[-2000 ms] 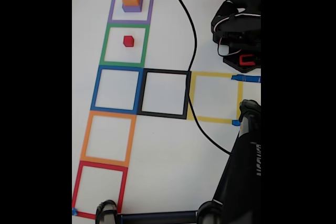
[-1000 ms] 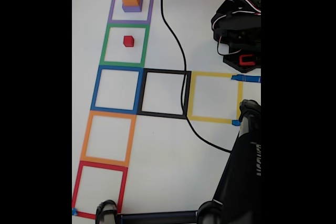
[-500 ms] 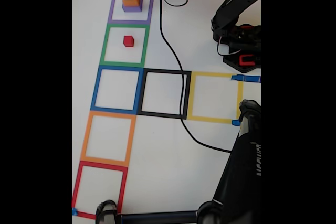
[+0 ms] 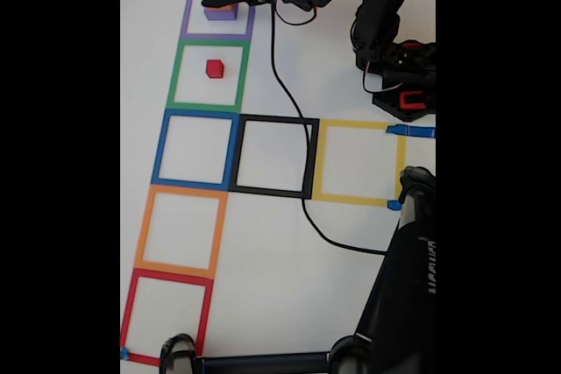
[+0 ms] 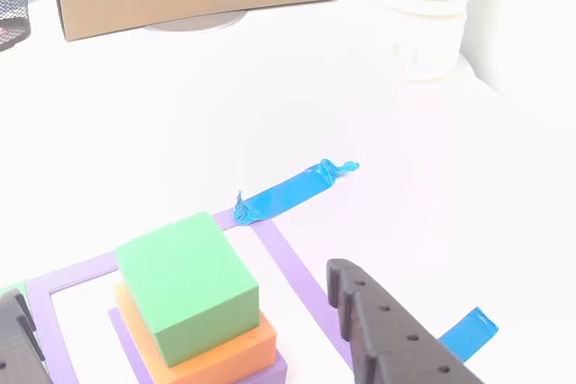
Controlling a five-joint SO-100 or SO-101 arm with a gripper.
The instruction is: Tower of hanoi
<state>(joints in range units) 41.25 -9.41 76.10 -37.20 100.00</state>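
Between the 2 dark fingers (image 5: 387,339) at the bottom of the other view sat the green cube (image 5: 184,281), topmost of a 3-block stack over the orange cube (image 5: 216,352) and a sliver of the purple cube (image 5: 270,371). The pincer (image 5: 180,330) stood spread, holding nothing, its gap straddling the green cube's sides, so closing looked like the next move. Farther out, in the fixed view, the stack stood inside the purple tape square (image 4: 188,19) on the worktop (image 4: 272,251), with the red cube (image 4: 215,68) alone in the neighbouring green tape square (image 4: 174,76).
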